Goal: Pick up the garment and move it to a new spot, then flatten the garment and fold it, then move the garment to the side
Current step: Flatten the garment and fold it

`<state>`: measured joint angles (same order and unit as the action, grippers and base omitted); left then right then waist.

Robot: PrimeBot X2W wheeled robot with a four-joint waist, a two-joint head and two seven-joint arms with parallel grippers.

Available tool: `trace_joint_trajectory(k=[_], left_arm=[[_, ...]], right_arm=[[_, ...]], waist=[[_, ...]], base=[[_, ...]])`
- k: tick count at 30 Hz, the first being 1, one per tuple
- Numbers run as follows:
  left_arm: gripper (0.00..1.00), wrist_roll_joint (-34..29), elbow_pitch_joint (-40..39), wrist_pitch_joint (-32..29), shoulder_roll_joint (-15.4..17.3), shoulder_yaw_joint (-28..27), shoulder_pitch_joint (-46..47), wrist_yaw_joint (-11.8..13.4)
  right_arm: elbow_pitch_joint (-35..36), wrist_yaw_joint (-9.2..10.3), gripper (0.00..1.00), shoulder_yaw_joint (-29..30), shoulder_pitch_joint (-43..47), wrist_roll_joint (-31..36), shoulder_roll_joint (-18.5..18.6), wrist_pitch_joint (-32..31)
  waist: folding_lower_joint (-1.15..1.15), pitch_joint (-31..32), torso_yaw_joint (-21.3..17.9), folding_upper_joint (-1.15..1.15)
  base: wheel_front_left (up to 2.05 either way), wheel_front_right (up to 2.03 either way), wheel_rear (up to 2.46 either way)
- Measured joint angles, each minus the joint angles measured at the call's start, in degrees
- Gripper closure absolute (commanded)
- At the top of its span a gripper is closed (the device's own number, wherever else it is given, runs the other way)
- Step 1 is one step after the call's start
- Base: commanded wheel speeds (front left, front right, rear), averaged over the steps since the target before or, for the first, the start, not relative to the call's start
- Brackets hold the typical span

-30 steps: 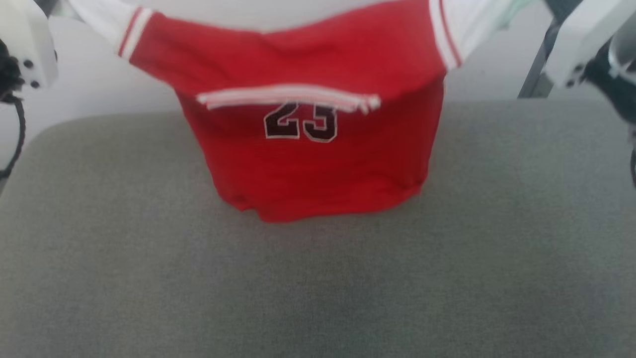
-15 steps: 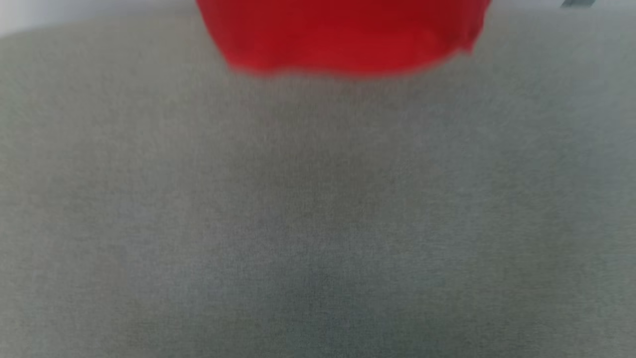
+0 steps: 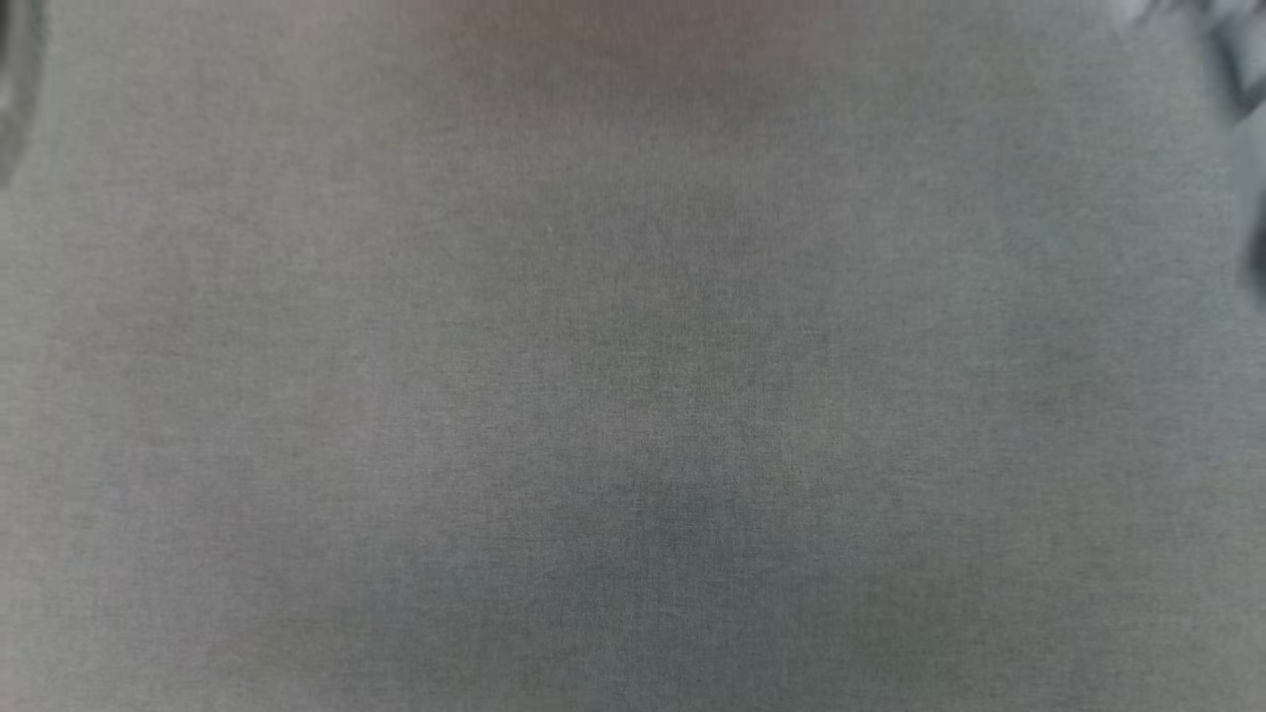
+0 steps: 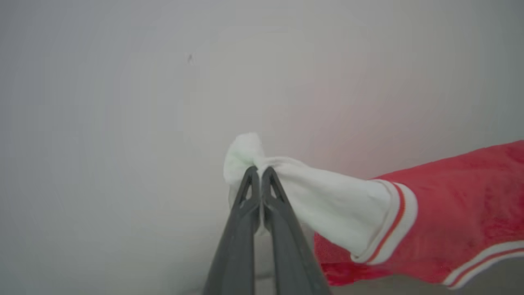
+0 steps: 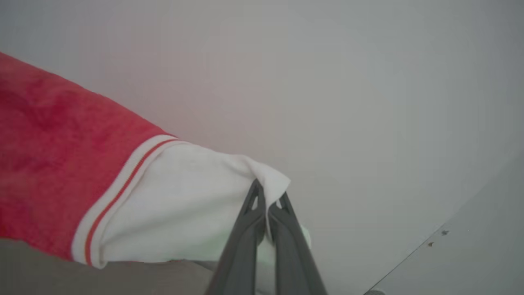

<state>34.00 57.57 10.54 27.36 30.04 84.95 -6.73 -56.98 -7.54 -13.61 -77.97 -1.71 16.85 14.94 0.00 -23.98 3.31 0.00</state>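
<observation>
In the left wrist view my left gripper [image 4: 258, 172] is shut on a white sleeve end of the garment [image 4: 454, 217], a bright red shirt with white-and-red striped trim, which stretches off to the right. In the right wrist view my right gripper [image 5: 268, 194] is shut on the other white sleeve of the garment [image 5: 53, 151], whose red body runs off to the left. The shirt hangs in the air between the two grippers, in front of a pale wall. The head view holds a grey fabric surface [image 3: 633, 376].
A grey fabric-covered surface lies below the shirt, with a strip of it along the bottom of the right wrist view [image 5: 82, 274]. A plain pale wall [image 4: 163, 102] stands behind. A wall seam shows at lower right.
The head view has shifted down: the red shirt slid up out of that picture, leaving grey fabric. This is camera motion.
</observation>
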Motion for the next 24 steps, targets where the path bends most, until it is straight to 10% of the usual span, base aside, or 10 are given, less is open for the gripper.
trace_joint_trajectory(k=[8, 17, 24], left_arm=[[1.00, 7.2, -0.1, -9.4, -0.9, 5.2, -17.3, -0.6], [1.00, 16.0, -12.1, -16.1, 7.2, 6.5, -37.8, -0.6], [1.00, 20.3, -28.3, -19.1, 13.3, 5.3, -54.0, 5.0]], right_arm=[[2.0, 0.00, 1.00, -10.0, 14.5, -21.0, -2.5, -8.8], [22.8, 0.00, 1.00, -21.7, 31.7, -40.1, 12.6, -22.2], [36.7, 0.00, 1.00, -24.8, 44.1, -47.0, 22.6, -28.1]], waist=[[0.00, 5.2, 0.1, 0.00], [0.00, 11.9, -0.2, 0.00], [0.00, 15.9, 0.1, 0.00]], base=[[0.00, 0.00, 0.00], [0.00, 0.00, 0.00], [0.00, 0.00, 0.00]])
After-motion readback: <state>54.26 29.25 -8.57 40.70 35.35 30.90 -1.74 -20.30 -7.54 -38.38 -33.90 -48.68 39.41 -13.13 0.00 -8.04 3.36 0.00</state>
